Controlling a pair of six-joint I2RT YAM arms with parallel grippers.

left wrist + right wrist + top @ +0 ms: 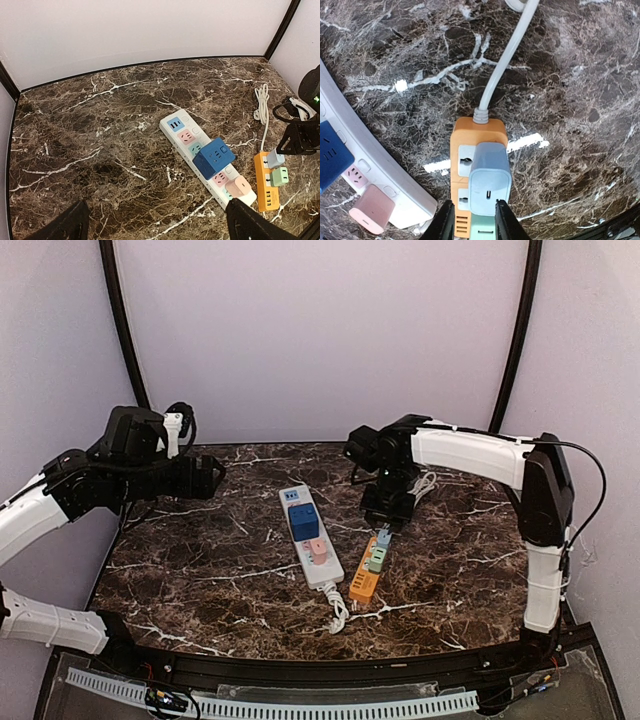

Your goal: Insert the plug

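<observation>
An orange power strip [365,578] lies right of centre on the marble table. A light blue plug [490,180] sits in its upper socket, with a green plug [482,232] just below it. My right gripper [474,220] hovers right over them, its fingers a little apart on either side of the blue plug's near end; the left finger is clear of the plug. In the top view the right gripper [385,512] stands just behind the blue plug [383,537]. My left gripper [160,216] is wide open and empty, raised at the far left [205,478].
A white power strip [308,535] lies left of the orange one, carrying a blue cube adapter [303,519] and a pink plug [318,549]. The orange strip's white cable [425,485] is coiled behind the right gripper. Walls enclose the table.
</observation>
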